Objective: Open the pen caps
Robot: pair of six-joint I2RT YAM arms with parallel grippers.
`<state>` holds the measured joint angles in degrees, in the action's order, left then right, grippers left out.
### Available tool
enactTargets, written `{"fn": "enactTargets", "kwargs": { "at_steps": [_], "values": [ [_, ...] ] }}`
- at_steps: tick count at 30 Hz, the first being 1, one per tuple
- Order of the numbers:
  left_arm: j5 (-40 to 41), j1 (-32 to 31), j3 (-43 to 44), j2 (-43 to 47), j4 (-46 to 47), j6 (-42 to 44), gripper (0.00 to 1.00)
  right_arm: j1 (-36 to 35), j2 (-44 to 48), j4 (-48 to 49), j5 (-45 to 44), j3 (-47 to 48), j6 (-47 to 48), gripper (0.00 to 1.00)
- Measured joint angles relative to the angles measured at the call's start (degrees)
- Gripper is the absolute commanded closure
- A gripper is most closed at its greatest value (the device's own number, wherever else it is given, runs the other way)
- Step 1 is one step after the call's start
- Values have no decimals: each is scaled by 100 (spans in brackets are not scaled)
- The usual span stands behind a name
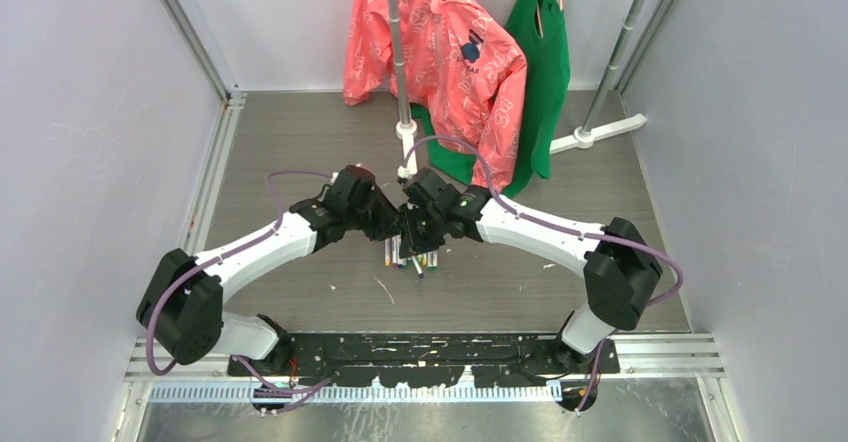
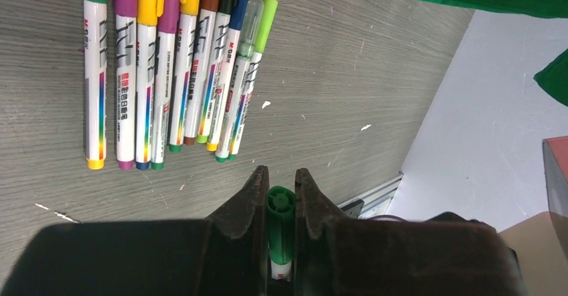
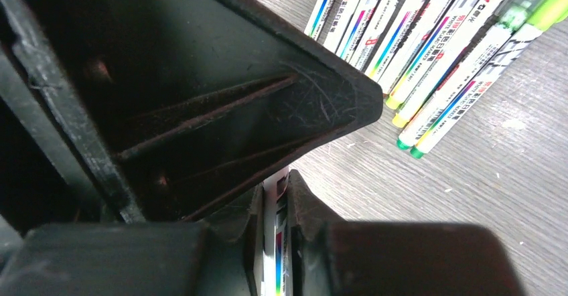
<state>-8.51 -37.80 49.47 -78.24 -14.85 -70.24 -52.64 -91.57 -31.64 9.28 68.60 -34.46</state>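
My left pincer (image 2: 280, 175) is clenched on a green cap (image 2: 281, 205). The cap's end pokes out between the fingertips, and a bit of white barrel shows behind it. My right pincer (image 3: 276, 185) is clamped on a white pen barrel (image 3: 276, 249) with a rainbow stripe. From above, the two pincers meet tip to tip, so I take this to be one pen held at both ends above the worktop (image 1: 290, 152). One side has the cap and the other the barrel, so a straight pull along the pen's length should part them. The cap looks seated, not yet off.

Below lie the other pens (image 2: 167, 75), side by side and touching in a neat row. They sit about midway between the left and right edges and somewhat nearer the near edge, with caps on all that I can see. I judge the row stops them rolling and lets me take them in turn.

At the far edge a pink jacket (image 1: 440, 52) and a green bag (image 1: 545, 72) hang on a stand (image 1: 400, 62), well apart from the work.
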Motion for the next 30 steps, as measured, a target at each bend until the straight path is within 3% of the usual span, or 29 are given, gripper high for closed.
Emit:
{"fn": "enactTargets", "kwargs": {
  "at_steps": [14,21,30],
  "values": [
    [389,-92,2,81,-225,-391,100,-2,522,767,-17,-802,-42,99],
    [-247,210,166,79,-251,-577,100,33,1202,1556,-164,-1451,-101,99],
    [-1152,549,175,-122,-74,-431,100,35,1377,1781,-273,-1657,-111,99]
  ]
}}
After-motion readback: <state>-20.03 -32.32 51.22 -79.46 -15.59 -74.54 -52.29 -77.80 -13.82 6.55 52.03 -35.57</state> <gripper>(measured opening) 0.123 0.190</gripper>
